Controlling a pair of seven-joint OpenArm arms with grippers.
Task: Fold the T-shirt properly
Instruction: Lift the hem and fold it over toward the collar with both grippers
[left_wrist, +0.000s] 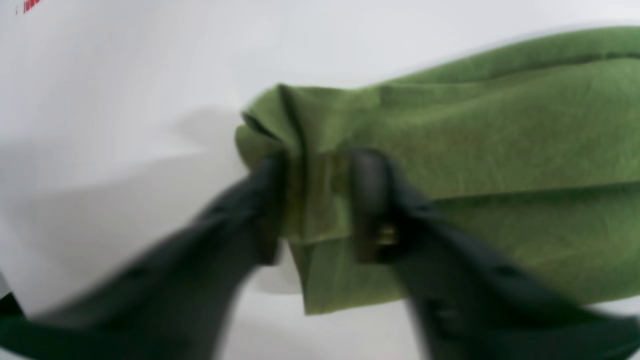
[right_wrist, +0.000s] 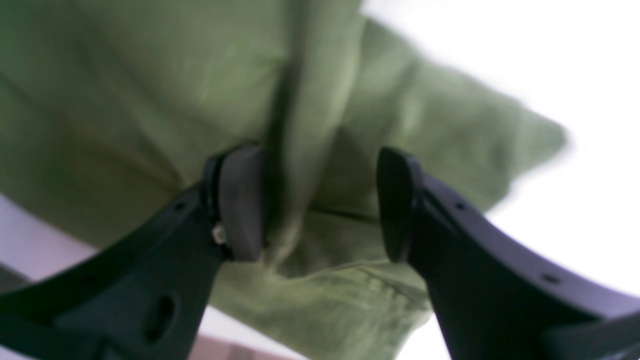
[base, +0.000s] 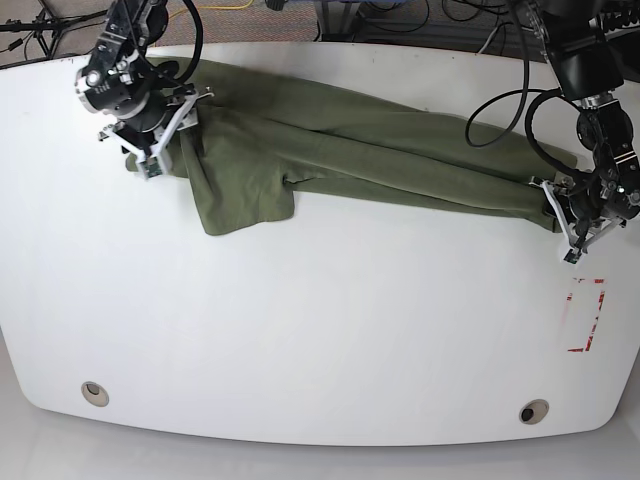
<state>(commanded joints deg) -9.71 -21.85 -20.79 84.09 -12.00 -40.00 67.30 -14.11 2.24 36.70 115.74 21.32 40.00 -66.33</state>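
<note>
Left hand has its fingers apart around T-shirt (bunched edge).

The T-shirt is coloured a plain olive green, with no pattern. The table is finished in white, and a red-marked rectangle is printed near its edge. Both the left gripper and right gripper are black.

Two black arms, each ending in a two-fingered tool.
The left tool and right tool have curved matte-black fingers with dark pads, small screws and black cables.
</note>
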